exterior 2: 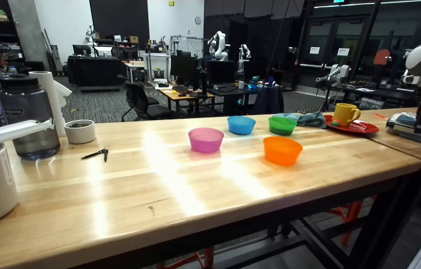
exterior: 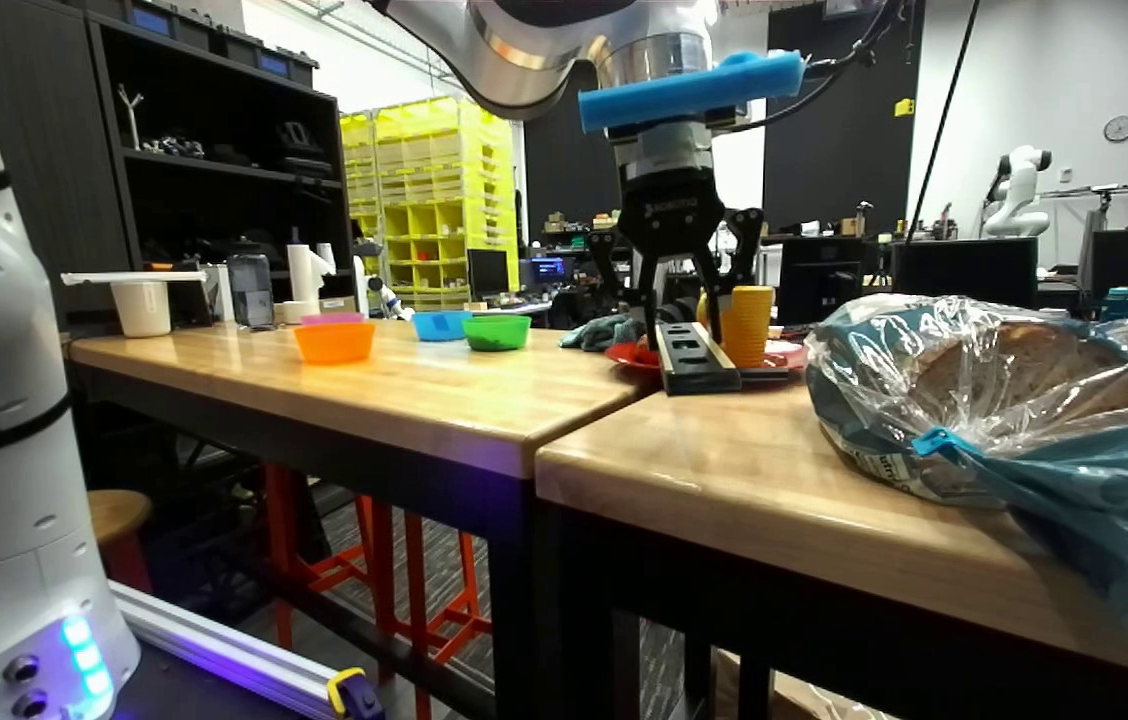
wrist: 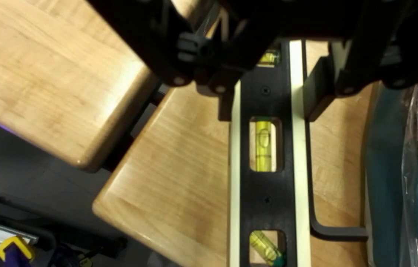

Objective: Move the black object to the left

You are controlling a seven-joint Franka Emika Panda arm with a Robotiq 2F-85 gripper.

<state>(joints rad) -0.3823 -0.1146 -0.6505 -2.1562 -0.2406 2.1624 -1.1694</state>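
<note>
The black object is a flat, elongated spirit level (wrist: 268, 189) with pale edges and yellow-green vials. In an exterior view the black object (exterior: 696, 372) is low over the wooden table (wrist: 179, 174), near the seam; whether it touches the wood I cannot tell. My gripper (wrist: 268, 111) straddles it across its width, a fingertip pressed close against each long side, so it looks shut on it. The upper part is hidden beneath the gripper. In both exterior views the gripper (exterior: 684, 336) points downward. A thin bent black bar (wrist: 338, 233) runs along its right edge in the wrist view.
A plastic bag of bread (exterior: 1004, 400) lies close by. Behind the level stand a yellow cup (exterior: 749, 322) and a red plate (exterior 2: 363, 128). Across the seam are bowls: orange (exterior 2: 282, 151), pink (exterior 2: 206, 141), green (exterior 2: 282, 126) and blue (exterior 2: 241, 125).
</note>
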